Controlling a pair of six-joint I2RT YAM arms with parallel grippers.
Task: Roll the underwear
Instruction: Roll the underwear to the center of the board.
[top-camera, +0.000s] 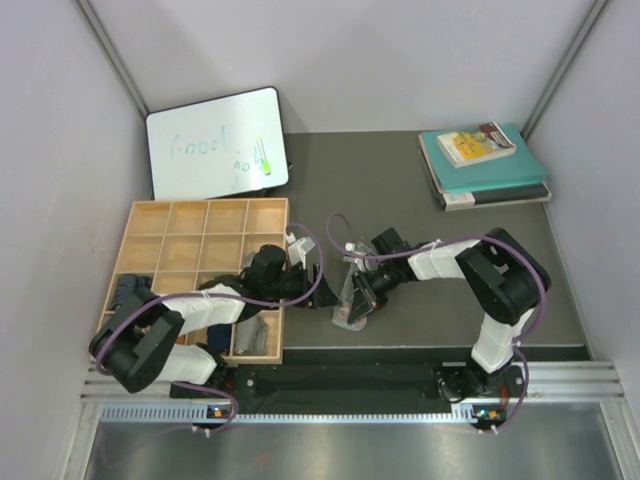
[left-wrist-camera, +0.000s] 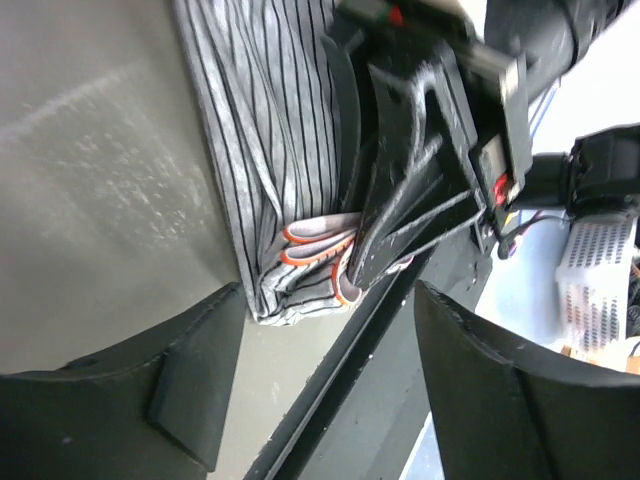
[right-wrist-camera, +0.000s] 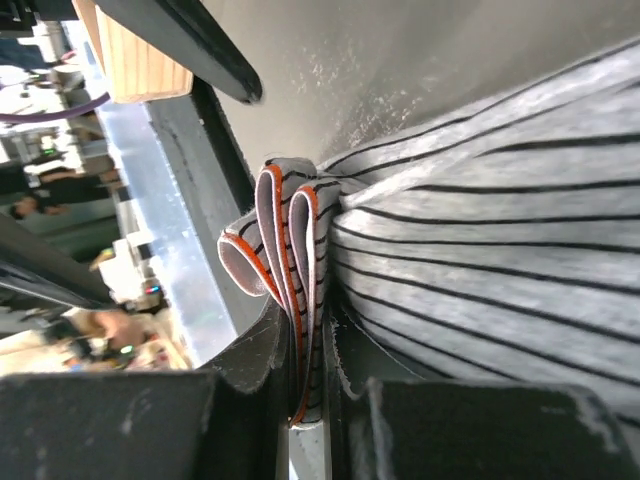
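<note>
Right hand (right-wrist-camera: 306, 375) clamps a folded edge of the striped underwear (right-wrist-camera: 480, 250); left hand (left-wrist-camera: 328, 310) gapes wide alongside.

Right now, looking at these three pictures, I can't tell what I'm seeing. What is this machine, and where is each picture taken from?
These are two robot arms bolted at the near edge of a table. The wide picture looks down from above. The other two come from small cameras on each arm's wrist. On the table lie a whiteboard, a stack of teal books and a wooden tray split into compartments. The right gripper is pinched shut on the folded, orange-trimmed edge of the grey striped underwear. The left gripper is open, close to that cloth, holding nothing.
</note>
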